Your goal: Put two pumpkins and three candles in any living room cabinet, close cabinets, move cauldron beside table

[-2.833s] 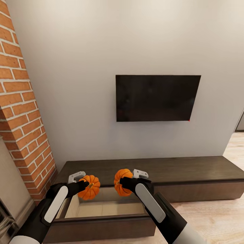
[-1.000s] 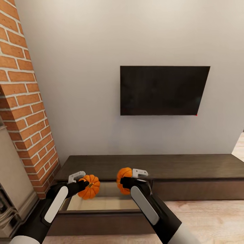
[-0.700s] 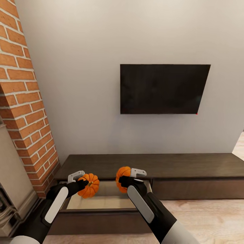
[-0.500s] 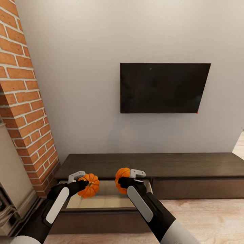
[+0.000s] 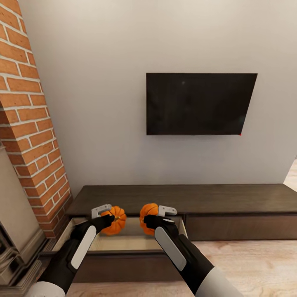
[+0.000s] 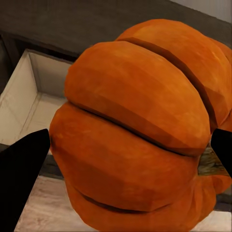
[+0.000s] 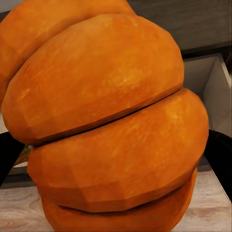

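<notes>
Each arm carries a ribbed orange pumpkin over the pulled-out drawer (image 5: 123,239) of the long dark brown cabinet (image 5: 194,198). My left gripper (image 5: 108,218) is shut on one pumpkin (image 5: 116,220), seen close up as an orange pumpkin (image 6: 140,125) between black fingers (image 6: 21,169). My right gripper (image 5: 153,218) is shut on the other pumpkin (image 5: 148,217), which looms large as a pumpkin (image 7: 116,121) in the right wrist view. The drawer's pale inside (image 6: 29,101) looks bare. Candles, cauldron and table are out of view.
A black TV (image 5: 200,103) hangs on the grey wall above the cabinet. A brick column (image 5: 29,123) and a fireplace surround (image 5: 16,243) stand at the left. Light wooden floor (image 5: 255,260) runs in front of the cabinet at the right.
The camera has dipped slightly and the cabinet sits higher in the picture. My left arm has moved right and forward with its pumpkin, nearer the other pumpkin. The right arm has barely moved.
</notes>
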Controlling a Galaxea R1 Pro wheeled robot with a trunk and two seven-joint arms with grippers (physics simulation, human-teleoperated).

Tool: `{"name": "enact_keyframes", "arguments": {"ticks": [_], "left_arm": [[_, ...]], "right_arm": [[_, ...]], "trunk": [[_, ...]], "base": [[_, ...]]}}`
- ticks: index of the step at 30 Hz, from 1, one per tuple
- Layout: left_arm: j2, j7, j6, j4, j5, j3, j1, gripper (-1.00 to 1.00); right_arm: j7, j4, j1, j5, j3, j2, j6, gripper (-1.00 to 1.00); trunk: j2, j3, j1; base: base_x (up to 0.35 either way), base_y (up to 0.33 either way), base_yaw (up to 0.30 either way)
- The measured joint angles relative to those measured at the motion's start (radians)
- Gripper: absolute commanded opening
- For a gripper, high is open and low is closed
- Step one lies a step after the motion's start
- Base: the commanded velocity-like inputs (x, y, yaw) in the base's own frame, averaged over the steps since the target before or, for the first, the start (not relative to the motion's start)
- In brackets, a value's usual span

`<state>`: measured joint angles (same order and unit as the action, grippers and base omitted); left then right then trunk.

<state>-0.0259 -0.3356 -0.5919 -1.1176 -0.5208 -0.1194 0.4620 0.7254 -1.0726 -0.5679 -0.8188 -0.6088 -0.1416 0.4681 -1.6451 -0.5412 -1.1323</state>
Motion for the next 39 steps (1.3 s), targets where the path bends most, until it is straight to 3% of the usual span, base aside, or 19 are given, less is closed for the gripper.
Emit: {"name": "enact_keyframes", "arguments": {"ticks": [4,10,17,22,39], "left_arm": [[0.035,-0.020,0.002,0.004,0.056,-0.001,0.015,-1.00],[0.040,-0.059,0.002,0.019,0.073,-0.002,0.019,-1.00],[0.039,-0.064,0.043,0.045,0.137,-0.001,0.034,-1.00],[0.040,-0.064,0.078,0.074,0.147,0.001,0.037,-1.00],[0.032,-0.063,0.084,0.070,0.147,0.007,0.037,-1.00]], "right_arm": [[0.000,0.000,0.000,0.031,0.001,0.000,-0.026,-1.00],[0.000,0.001,0.000,0.036,0.000,0.000,-0.042,-1.00],[0.000,0.001,0.000,0.036,0.000,-0.001,-0.042,-1.00],[0.000,0.001,0.000,0.035,0.000,-0.001,-0.042,-1.00],[0.000,-0.001,0.000,0.035,0.000,-0.001,-0.043,-1.00]], "trunk": [[-0.028,-0.012,-0.015],[-0.070,-0.031,-0.038],[-0.119,-0.053,-0.065],[-0.154,-0.069,-0.084],[-0.273,-0.122,-0.150]], "base": [[0.000,0.000,0.000],[0.000,0.000,0.000],[0.000,0.000,0.000],[0.000,0.000,0.000],[0.000,0.000,0.000]]}}
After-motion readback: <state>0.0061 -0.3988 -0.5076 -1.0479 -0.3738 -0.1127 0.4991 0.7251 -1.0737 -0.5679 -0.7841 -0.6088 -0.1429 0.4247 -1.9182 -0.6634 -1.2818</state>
